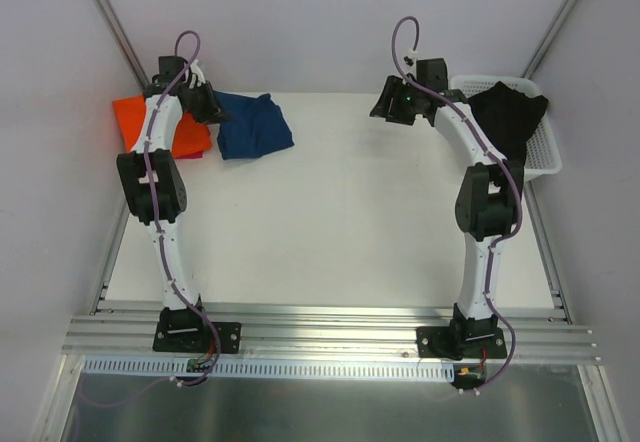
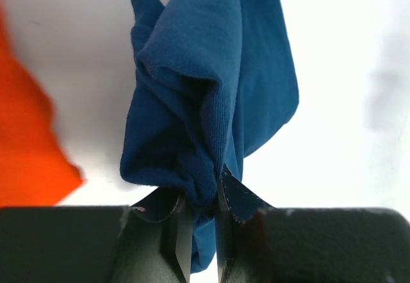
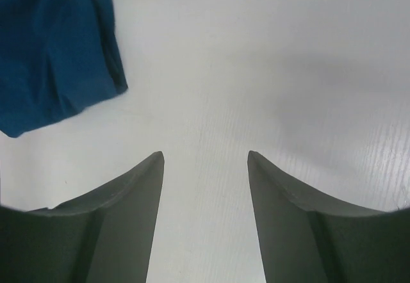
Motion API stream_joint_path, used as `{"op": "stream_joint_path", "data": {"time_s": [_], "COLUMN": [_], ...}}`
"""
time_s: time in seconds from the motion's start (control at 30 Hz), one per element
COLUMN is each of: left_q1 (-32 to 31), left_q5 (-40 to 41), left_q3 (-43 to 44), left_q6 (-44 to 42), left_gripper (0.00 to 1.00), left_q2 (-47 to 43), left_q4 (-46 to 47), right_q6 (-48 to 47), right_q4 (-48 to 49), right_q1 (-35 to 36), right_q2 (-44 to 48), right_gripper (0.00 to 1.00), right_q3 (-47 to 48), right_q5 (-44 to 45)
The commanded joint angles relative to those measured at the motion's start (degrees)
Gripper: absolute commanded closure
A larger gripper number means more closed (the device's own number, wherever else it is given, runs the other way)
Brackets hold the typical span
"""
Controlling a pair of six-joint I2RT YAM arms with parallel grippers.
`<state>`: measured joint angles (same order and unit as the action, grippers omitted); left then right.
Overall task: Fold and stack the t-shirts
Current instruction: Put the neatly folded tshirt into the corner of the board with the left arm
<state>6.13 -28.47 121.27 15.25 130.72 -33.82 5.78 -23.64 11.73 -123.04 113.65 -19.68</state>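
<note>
Table (image 1: 330,222) first: your white basket (image 1: 548,162) sits at its far right with a black cloth (image 1: 510,112) in it. The orange shirt (image 1: 135,122) lies folded at the far left, so that one looks done. The blue shirt (image 1: 255,127) lies folded just right of it, not stacked yet. Your left gripper (image 2: 198,251) pinches a fold of the blue shirt tight. Your right gripper (image 3: 205,168) is wide apart and holds nothing, over the back of the table, just right of the middle.

The blue t-shirt (image 1: 255,127) and orange t-shirt (image 1: 130,122) look plain, the basket (image 1: 545,162) white
</note>
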Motion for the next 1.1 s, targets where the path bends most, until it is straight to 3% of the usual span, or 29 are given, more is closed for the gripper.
{"op": "stream_joint_path", "data": {"time_s": [0.0,0.63,1.07], "left_q1": [2.47,10.21,15.22], "left_q5": [2.19,10.00,13.08], "left_q3": [3.53,13.99,14.87], "left_q6": [-2.94,-7.68,-9.44], "left_gripper": [1.00,1.00,1.00], "left_q2": [-5.20,-8.72,-11.62], "left_q4": [-0.81,-0.10,0.34], "right_q6": [-1.65,-0.86,-0.16], "right_q4": [-0.44,-0.71,-0.44], "right_q1": [0.93,2.42,3.13], "right_q2": [2.99,2.11,1.58], "right_gripper": [0.41,0.41,0.41], "right_q3": [0.00,-0.44,0.00], "right_q5": [0.87,0.87,0.70]}}
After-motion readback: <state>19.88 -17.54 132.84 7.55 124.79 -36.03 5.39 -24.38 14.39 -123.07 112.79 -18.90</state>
